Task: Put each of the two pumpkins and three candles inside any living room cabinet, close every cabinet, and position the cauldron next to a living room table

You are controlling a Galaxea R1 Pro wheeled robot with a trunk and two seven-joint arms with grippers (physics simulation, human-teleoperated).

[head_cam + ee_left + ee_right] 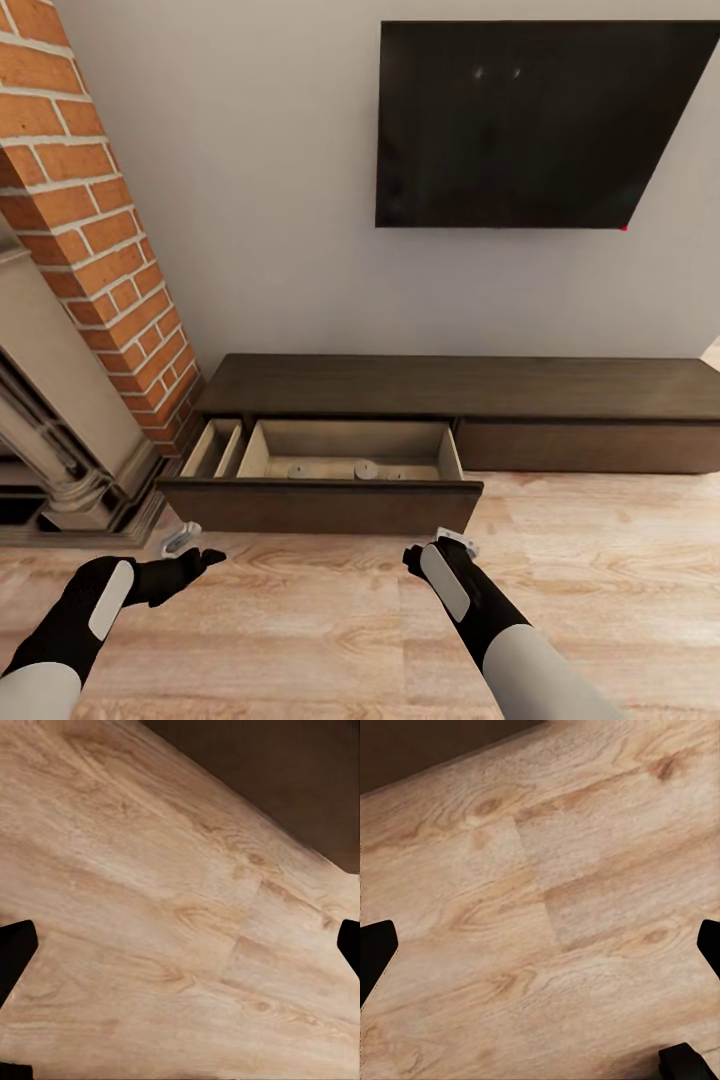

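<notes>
At the far left we see a red brick column with a pale stone fireplace surround at its foot. Just ahead of it, low in the head view, our left gripper hangs over the wooden floor. In the left wrist view its dark fingertips sit at opposite edges of the picture, spread wide, with only bare planks between them and a dark brown panel in one corner. It holds nothing.

Beyond both grippers the cabinet runs along the white wall, long, low and dark brown. Its left drawer is pulled out toward us, the pale interior open to view. On the drawer floor lie the candles, showing as flat round tops; we can make out two clearly and perhaps a third, small and hard to tell. They lie well apart from either gripper, past the drawer's front panel. The cabinet's right drawer front is flush.

Our right gripper hovers near the drawer's right front corner, over the floor. In the right wrist view its fingertips also stand wide apart with only floor between them, nothing held.

Above the cabinet, to the right, a dark television hangs on the wall.
</notes>
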